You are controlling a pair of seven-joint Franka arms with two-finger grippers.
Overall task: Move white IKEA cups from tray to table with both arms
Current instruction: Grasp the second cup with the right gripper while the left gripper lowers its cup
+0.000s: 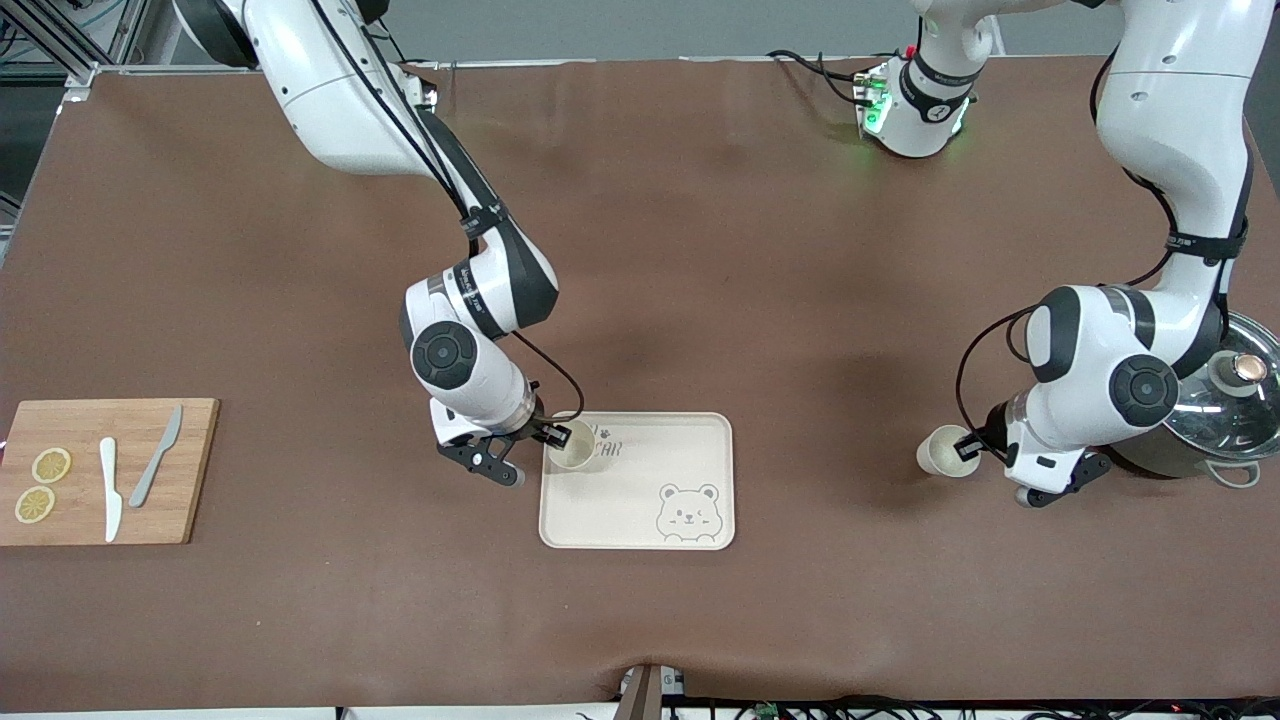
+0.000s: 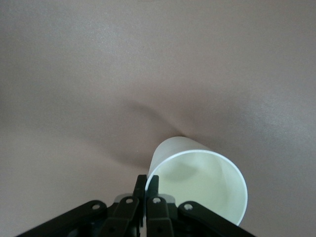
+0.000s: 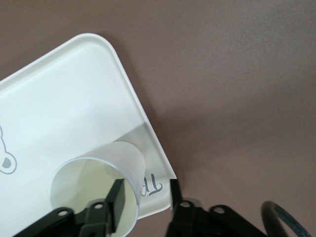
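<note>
One white cup (image 1: 572,445) stands upright on the bear-printed tray (image 1: 640,500), in the corner toward the right arm's end and farther from the front camera. My right gripper (image 1: 553,435) is open at its rim: in the right wrist view (image 3: 146,190) one finger is inside the cup (image 3: 94,182) and the other stands outside, apart from the wall. The second white cup (image 1: 945,450) is over bare table toward the left arm's end. My left gripper (image 1: 968,447) is shut on its rim, as the left wrist view (image 2: 147,180) shows on the cup (image 2: 202,182).
A grey-green pot with a glass lid (image 1: 1225,415) stands beside the left arm's wrist. A wooden cutting board (image 1: 100,470) with two knives and lemon slices lies at the right arm's end. The tray also shows in the right wrist view (image 3: 59,98).
</note>
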